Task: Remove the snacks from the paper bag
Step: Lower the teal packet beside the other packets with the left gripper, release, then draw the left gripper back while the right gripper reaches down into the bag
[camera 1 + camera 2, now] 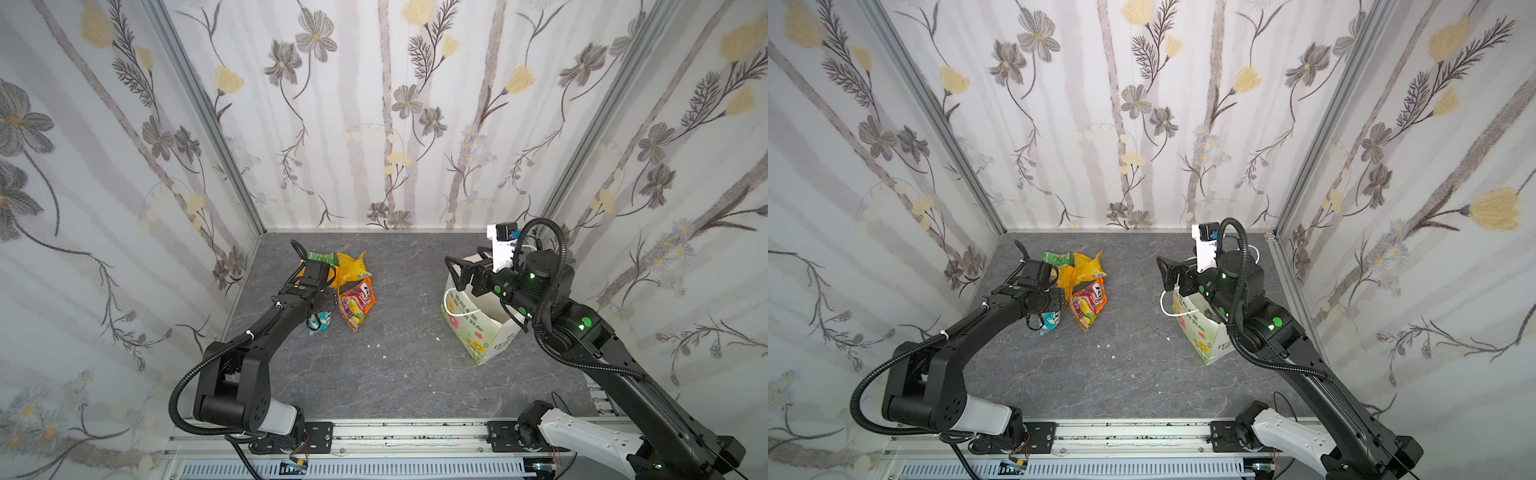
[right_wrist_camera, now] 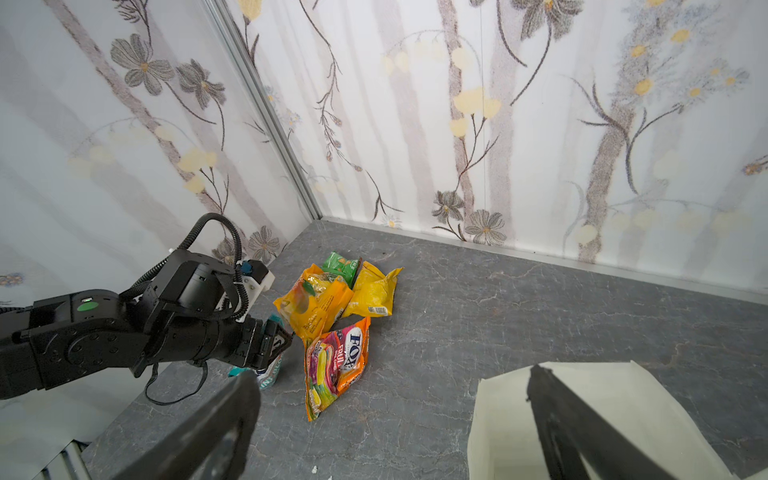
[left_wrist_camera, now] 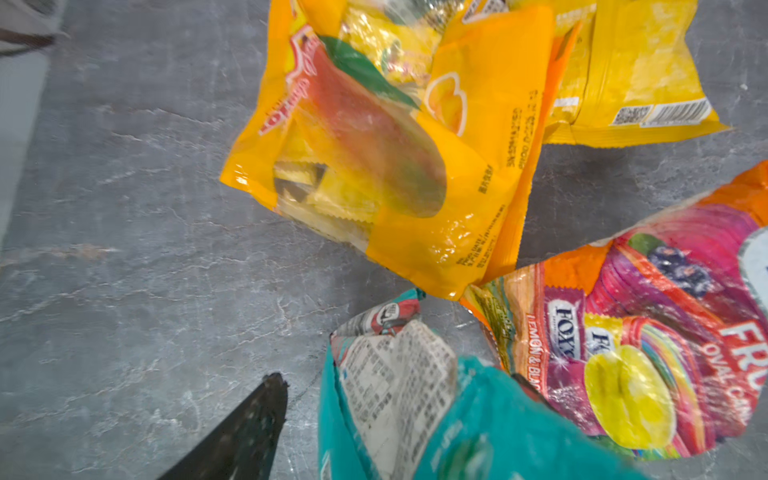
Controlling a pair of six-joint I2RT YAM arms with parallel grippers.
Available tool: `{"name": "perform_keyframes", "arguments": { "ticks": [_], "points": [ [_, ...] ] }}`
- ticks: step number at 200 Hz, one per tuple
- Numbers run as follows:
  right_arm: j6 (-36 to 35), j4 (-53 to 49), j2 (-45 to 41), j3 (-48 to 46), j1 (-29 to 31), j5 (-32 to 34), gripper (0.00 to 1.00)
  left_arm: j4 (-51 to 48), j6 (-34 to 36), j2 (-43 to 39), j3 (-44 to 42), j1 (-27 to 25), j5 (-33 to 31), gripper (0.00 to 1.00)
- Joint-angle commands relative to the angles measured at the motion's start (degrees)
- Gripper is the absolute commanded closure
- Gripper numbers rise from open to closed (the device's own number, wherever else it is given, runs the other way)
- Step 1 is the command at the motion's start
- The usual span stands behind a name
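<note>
Several snacks lie in a heap at the back left of the grey table: a green packet (image 1: 322,256), a yellow one (image 1: 353,266), an orange mango one (image 3: 374,137), an orange-pink candy one (image 1: 356,305) and a teal-white one (image 1: 319,324). My left gripper (image 1: 320,313) points down over the teal-white packet (image 3: 415,395), open. One finger (image 3: 249,428) stands clear of that packet. The white paper bag (image 1: 478,332) stands upright at the right. Over its open top hangs my right gripper (image 1: 463,266), open and holding nothing. What is inside the bag (image 2: 498,415) is hidden.
Floral walls close in the table on the left, back and right. A white cord handle (image 1: 451,307) loops off the bag's left side. Small white scraps (image 1: 376,345) lie mid-table. A metal rail (image 1: 415,432) runs along the front edge.
</note>
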Motion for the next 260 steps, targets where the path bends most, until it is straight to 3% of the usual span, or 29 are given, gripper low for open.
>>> {"name": "perform_keyframes", "arguments": {
  "ticks": [1,14,35,61,113,152,195,227,260],
  "points": [
    [3.15,-0.43,0.21,0.64,-0.53,-2.81,0.00,5.35,-4.61,1.33,0.47,2.40,19.36,0.15],
    [3.97,-0.42,0.29,0.71,-0.65,-3.35,0.00,7.65,-8.79,2.04,0.64,4.38,27.29,0.14],
    [4.70,-0.62,0.36,0.79,-0.91,-3.83,0.00,10.07,-13.29,2.03,-0.54,8.28,31.09,0.11],
    [5.45,-0.76,0.72,0.93,-1.25,-4.75,0.00,21.30,-22.54,1.66,-5.14,13.45,43.21,0.10],
    [6.50,-1.41,2.23,2.66,-1.26,-6.38,0.00,5.41,-9.89,-5.31,-0.72,13.35,32.13,0.09],
    [7.27,-7.52,4.78,6.99,-3.18,-1.50,0.01,2.35,-5.50,-12.92,1.35,13.27,32.63,0.09],
    [5.95,-19.67,8.65,11.55,-11.17,-2.98,0.09,3.14,-1.18,-22.16,5.30,8.84,37.39,0.06],
    [5.33,-27.60,10.88,11.83,-15.97,-2.89,0.27,0.38,5.46,-25.02,11.44,1.24,38.60,0.04],
    [3.60,-32.56,12.20,11.47,-16.66,-2.86,0.37,-4.35,11.79,-25.96,17.54,-7.08,37.26,0.03]
  ]
}}
